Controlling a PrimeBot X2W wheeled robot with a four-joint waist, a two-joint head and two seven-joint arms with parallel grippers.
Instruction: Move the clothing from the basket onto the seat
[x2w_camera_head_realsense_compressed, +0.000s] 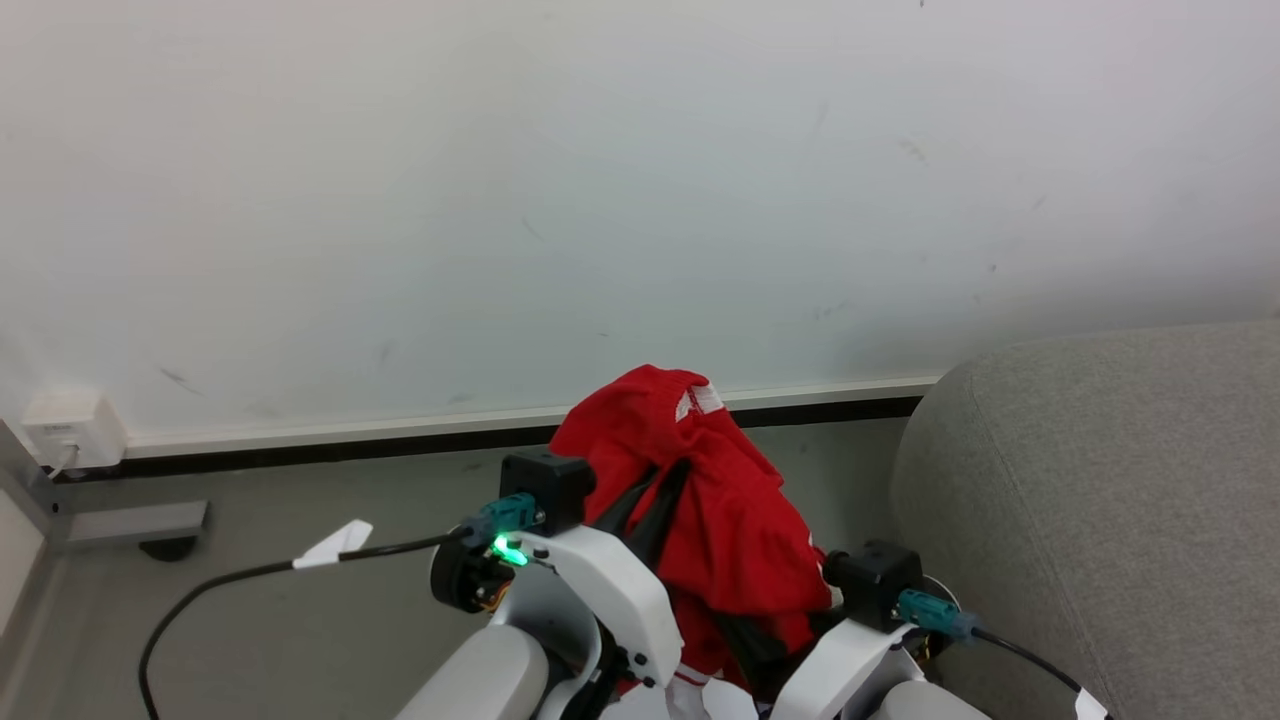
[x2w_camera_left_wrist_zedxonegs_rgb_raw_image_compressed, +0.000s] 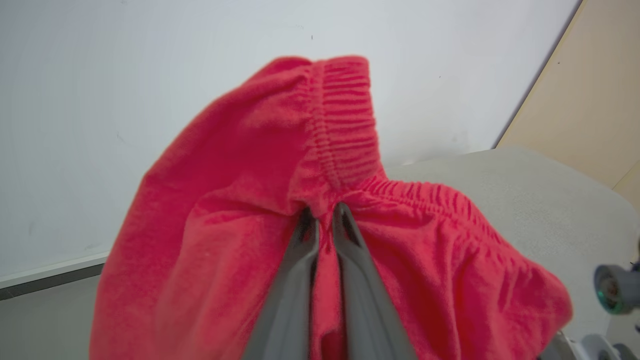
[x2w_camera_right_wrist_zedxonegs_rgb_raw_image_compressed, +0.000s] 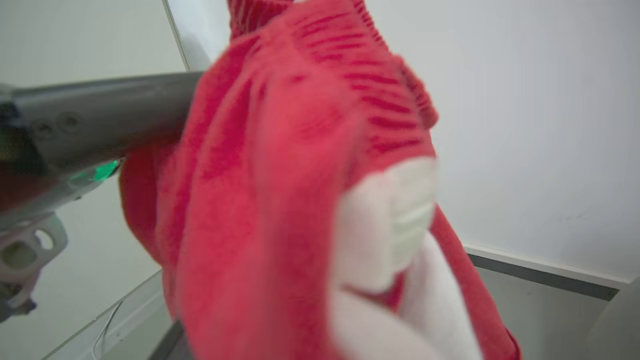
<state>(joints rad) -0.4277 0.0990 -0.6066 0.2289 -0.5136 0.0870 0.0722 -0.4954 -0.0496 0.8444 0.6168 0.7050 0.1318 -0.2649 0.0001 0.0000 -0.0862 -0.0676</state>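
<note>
You have the clothing (x2w_camera_head_realsense_compressed: 730, 500) up in the air in front of the wall, hanging as a red bundle over the floor between your two arms. The seat (x2w_camera_head_realsense_compressed: 1100, 480) stands just to its right and nothing red lies on it. So the lift looks done, while the carry to the right and the drop onto the cushion are left.

Your left gripper (x2w_camera_left_wrist_zedxonegs_rgb_raw_image_compressed: 322, 215) is clenched: in its wrist view the two grey fingers (x2w_camera_left_wrist_zedxonegs_rgb_raw_image_compressed: 295, 280) pinch the fabric just below the ribbed waistband and bear its weight. Your right gripper (x2w_camera_head_realsense_compressed: 745, 640) sits lower, under the hanging folds, with its jaws spread wide. The cloth drapes against it, but you cannot tell whether it catches any.
</note>
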